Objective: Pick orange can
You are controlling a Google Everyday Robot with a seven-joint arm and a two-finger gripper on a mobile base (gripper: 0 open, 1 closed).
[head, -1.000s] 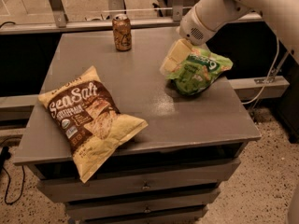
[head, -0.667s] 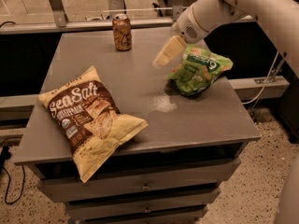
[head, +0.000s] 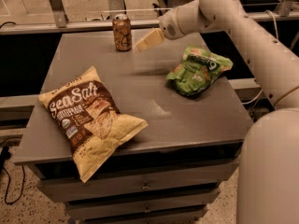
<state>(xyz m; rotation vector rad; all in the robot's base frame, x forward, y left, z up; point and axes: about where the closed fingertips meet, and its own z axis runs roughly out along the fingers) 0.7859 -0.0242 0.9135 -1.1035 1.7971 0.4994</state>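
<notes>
The orange can (head: 122,32) stands upright at the far edge of the grey table (head: 140,106), left of centre. It is orange-brown with a silver top and pale markings. My gripper (head: 145,41) hangs from the white arm (head: 210,8) just to the right of the can, a little above the table top. Its pale fingers (head: 150,38) point left toward the can and stop a short gap from it. The gripper holds nothing.
A brown and cream Sea Salt chip bag (head: 88,118) lies at the front left, overhanging the edge. A green chip bag (head: 198,70) lies at the right. Drawers sit under the table top. Metal frame legs stand behind the table.
The gripper has moved left and farther back, from above the green bag to right beside the can. The can and both bags have not moved.
</notes>
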